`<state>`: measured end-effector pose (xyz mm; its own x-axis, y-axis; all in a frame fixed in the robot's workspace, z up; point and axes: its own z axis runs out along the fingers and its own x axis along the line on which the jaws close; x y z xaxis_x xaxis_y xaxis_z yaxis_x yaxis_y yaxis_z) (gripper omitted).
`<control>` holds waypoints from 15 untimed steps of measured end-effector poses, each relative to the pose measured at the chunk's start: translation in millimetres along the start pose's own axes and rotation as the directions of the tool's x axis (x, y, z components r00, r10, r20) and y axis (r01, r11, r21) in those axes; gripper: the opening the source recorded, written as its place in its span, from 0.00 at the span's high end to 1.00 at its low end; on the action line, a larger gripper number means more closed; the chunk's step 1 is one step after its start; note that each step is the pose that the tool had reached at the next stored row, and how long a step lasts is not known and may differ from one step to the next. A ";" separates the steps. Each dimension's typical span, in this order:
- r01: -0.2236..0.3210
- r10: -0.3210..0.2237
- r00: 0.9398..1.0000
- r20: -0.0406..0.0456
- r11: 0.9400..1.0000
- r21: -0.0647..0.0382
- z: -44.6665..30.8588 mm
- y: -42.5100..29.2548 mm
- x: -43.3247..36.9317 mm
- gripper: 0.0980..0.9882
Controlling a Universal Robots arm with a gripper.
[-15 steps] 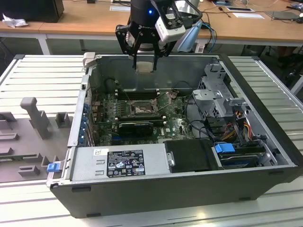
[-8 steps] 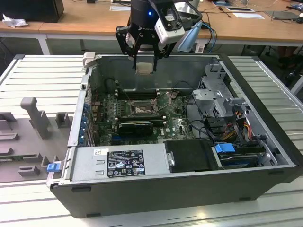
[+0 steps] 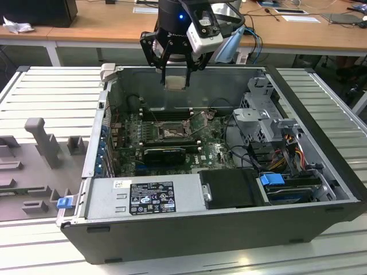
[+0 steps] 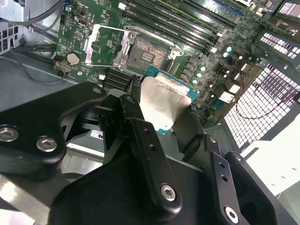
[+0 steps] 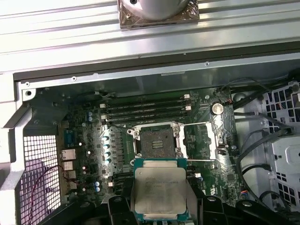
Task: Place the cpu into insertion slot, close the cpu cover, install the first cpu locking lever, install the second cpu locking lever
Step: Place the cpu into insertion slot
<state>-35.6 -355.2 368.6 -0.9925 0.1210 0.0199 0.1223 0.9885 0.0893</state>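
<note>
gripper (image 3: 175, 79) fingers clamped on the cpu (image 5: 159, 192) | insertion slot (image 3: 171, 133) at 6 o'clock of it, exterior view, well apart | we advise: lower level, edges square to slot

**A robotics lab set up for computer assembly**

A robot arm (image 3: 172, 20) hangs its end effector (image 3: 176, 79) over an opened desktop computer case (image 3: 189, 229). The case lies on a ribbed aluminium worktop (image 3: 51, 91) with its motherboard (image 3: 172, 134) exposed. Grey moulded fixtures (image 3: 37, 137) sit beside the case, at the exterior view's left. Behind run long wooden worktops (image 3: 103, 26) strewn with papers (image 3: 301, 18) and cables (image 3: 256, 43).
</note>
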 end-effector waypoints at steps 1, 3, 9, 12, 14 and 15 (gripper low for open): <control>-0.003 0.003 1.000 0.000 1.000 0.000 0.0 0.0 0.0 0.52; -0.008 0.008 1.000 0.001 1.000 0.000 0.0 0.0 0.0 0.52; -0.026 0.026 1.000 0.002 1.000 -0.001 0.0 0.0 0.0 0.52; -0.034 0.034 0.999 0.003 0.999 -0.001 0.0 0.0 0.0 0.52; -0.040 0.040 0.999 0.004 0.999 -0.001 0.0 0.0 0.0 0.52; -0.042 0.042 0.999 0.004 0.999 -0.001 0.0 0.0 0.0 0.52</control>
<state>-35.6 -355.1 368.6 -0.9864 0.1630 0.0200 0.1641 0.9824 0.0893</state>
